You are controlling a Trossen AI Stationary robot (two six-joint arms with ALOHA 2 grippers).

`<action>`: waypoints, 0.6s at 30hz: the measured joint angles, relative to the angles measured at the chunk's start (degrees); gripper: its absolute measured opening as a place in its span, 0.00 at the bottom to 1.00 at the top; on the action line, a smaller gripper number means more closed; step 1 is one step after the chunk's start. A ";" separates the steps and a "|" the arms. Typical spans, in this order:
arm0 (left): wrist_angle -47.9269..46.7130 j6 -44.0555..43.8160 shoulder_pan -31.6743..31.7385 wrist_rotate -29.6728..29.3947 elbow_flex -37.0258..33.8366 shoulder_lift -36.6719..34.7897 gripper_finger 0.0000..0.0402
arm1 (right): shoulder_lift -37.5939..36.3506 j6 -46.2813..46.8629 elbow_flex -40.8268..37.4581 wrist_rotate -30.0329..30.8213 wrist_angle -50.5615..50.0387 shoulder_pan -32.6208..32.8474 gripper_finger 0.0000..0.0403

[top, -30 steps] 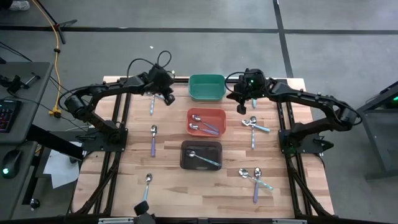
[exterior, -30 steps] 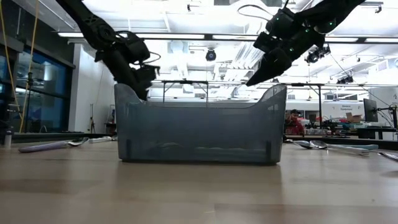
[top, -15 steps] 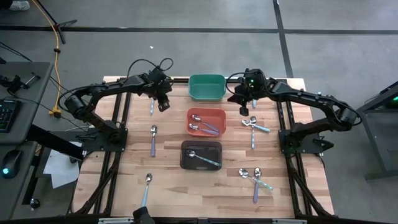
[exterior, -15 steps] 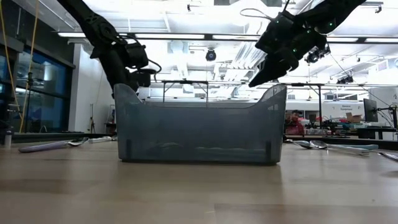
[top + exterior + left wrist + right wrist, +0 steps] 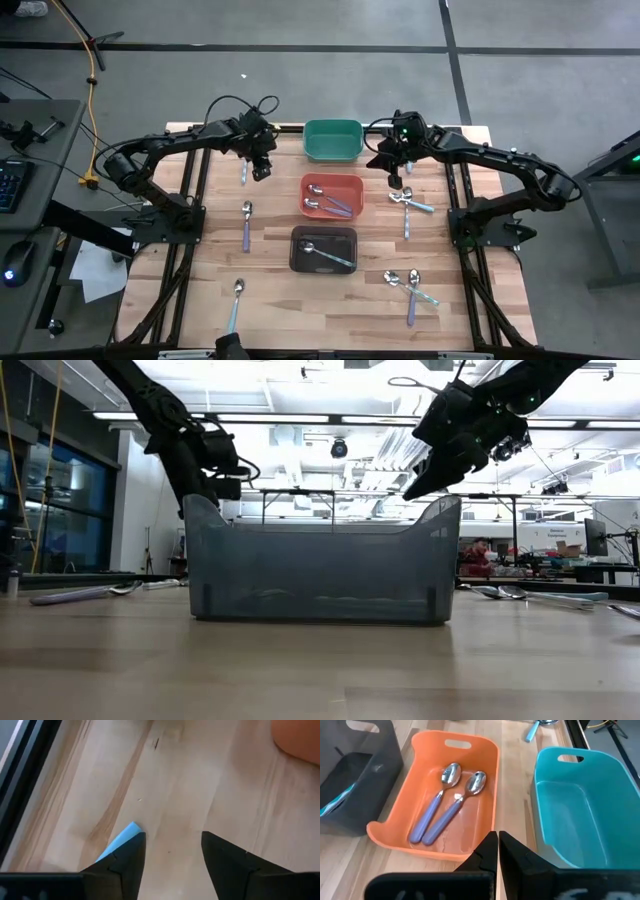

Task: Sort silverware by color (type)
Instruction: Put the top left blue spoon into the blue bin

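**Both grippers raised near the far edge; spoons in bins and loose on worktop**

Left gripper [image 5: 262,166] is held above the worktop [image 5: 270,300] near its far left corner, beside a blue-handled spoon [image 5: 244,168]. In the left wrist view the fingers [image 5: 125,865] are spread apart with bare wood between them, and a blue handle tip [image 5: 122,838] is seen just beside one finger, not gripped.

Right gripper [image 5: 392,175] is held above the far edge, between the green bin [image 5: 333,141] and the right side. In the right wrist view its fingers [image 5: 487,852] are pressed together, with nothing pinched.

Three bins are lined up down the middle of the worktop: green at the far edge, holding no spoons; orange bin [image 5: 485,785] next, with two lavender-handled spoons [image 5: 442,805] lying side by side; black bin [image 5: 324,232] nearest, with one teal-handled spoon [image 5: 326,254] inside.

Loose spoons are noted: one lavender spoon [image 5: 246,224] at mid-left, one pale spoon [image 5: 236,300] towards the near left corner, a crossed pair [image 5: 408,203] by the right edge, and another crossed pair [image 5: 412,287] towards the near right corner.
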 joint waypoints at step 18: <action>3.21 6.26 -0.02 -2.19 0.00 8.20 0.48 | 0.00 -0.50 -0.04 -0.13 0.37 0.00 0.00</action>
